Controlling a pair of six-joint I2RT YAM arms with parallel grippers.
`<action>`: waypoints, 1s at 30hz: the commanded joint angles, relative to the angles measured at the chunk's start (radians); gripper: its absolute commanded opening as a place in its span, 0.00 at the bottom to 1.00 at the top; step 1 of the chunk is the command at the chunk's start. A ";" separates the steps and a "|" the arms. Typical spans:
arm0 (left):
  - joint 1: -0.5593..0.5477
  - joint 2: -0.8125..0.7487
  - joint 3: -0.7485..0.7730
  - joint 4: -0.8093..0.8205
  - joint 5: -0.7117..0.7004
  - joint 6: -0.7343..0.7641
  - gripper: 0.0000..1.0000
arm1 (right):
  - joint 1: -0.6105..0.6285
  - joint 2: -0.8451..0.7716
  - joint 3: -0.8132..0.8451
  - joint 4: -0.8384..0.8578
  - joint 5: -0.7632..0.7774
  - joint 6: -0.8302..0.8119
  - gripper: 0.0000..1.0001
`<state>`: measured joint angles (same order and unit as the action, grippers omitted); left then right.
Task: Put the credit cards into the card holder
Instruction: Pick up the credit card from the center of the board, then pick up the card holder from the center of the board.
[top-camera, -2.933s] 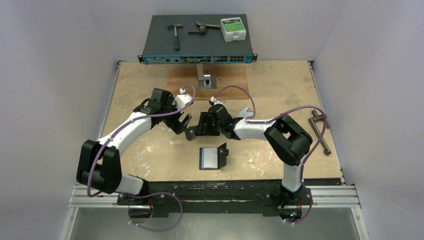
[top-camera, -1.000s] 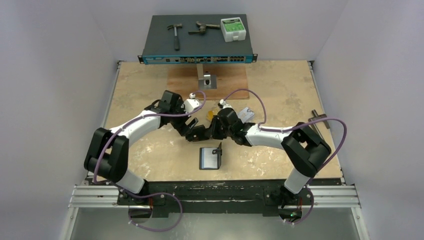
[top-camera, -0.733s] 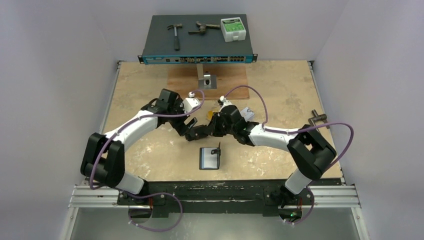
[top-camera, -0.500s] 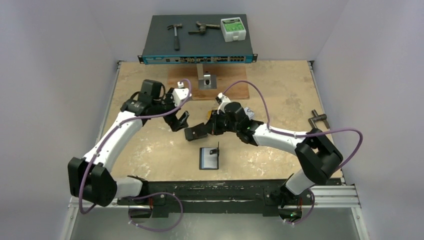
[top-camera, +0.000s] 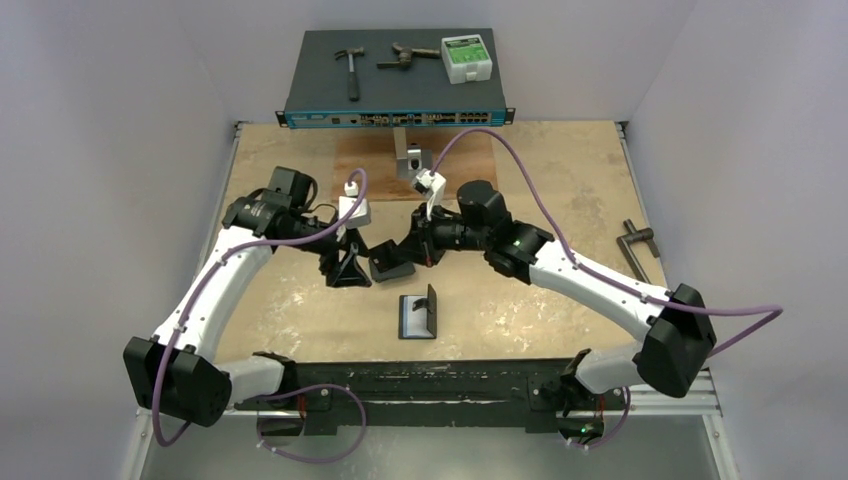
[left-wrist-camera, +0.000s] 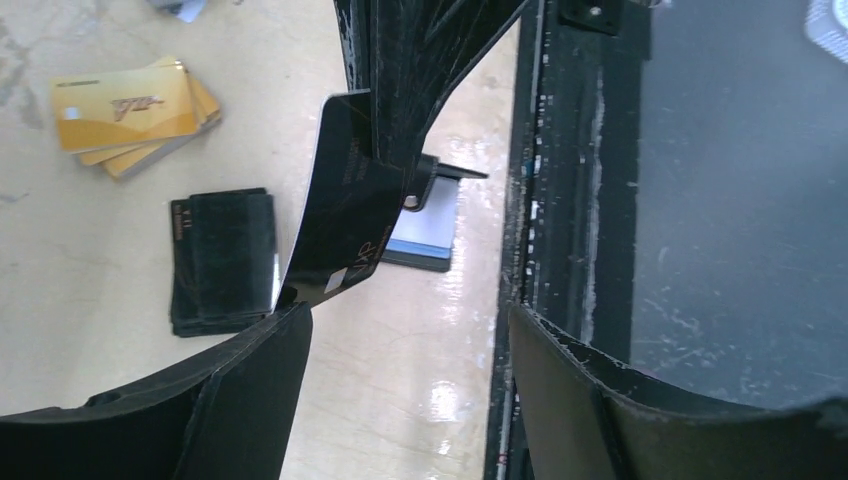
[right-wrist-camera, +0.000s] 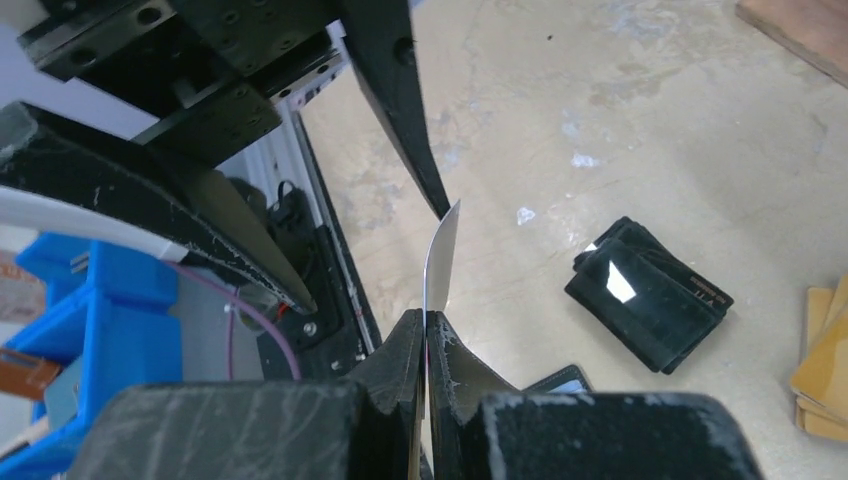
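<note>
My right gripper (right-wrist-camera: 425, 322) (top-camera: 403, 252) is shut on a thin credit card (right-wrist-camera: 441, 258). That card is edge-on in the right wrist view and dark and glossy (left-wrist-camera: 343, 215) in the left wrist view. Its free corner reaches the tip of one left finger (left-wrist-camera: 268, 372). My left gripper (left-wrist-camera: 405, 380) (top-camera: 346, 268) stands open beside it with nothing between its fingers. The black card holder (top-camera: 419, 318) (left-wrist-camera: 428, 228) lies open on the table below, with a bluish card in it and its tab up. Gold credit cards (left-wrist-camera: 128, 112) lie stacked on the table.
A stack of black cards (left-wrist-camera: 223, 262) (right-wrist-camera: 650, 303) lies on the table next to the gold cards. The table's black front rail (left-wrist-camera: 555, 200) is close to the card holder. A network switch (top-camera: 395, 75) with tools stands at the back, and a metal clamp (top-camera: 638, 250) lies at the right.
The left arm has risen and its gripper has turned, jaws still apart. The right arm has risen, now shut on the card.
</note>
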<state>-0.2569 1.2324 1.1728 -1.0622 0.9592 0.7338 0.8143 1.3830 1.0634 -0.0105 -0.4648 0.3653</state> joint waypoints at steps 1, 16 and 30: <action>0.012 -0.037 0.054 -0.095 0.152 0.103 0.71 | 0.060 -0.006 0.108 -0.208 -0.039 -0.149 0.00; 0.015 -0.084 0.046 -0.177 0.156 0.182 0.44 | 0.102 0.011 0.265 -0.404 -0.008 -0.255 0.00; 0.015 -0.089 0.012 0.036 0.226 -0.091 0.40 | 0.121 0.012 0.301 -0.392 -0.012 -0.257 0.00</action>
<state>-0.2489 1.1461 1.1790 -1.0603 1.1057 0.6834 0.9264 1.4017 1.3090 -0.4187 -0.4618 0.1196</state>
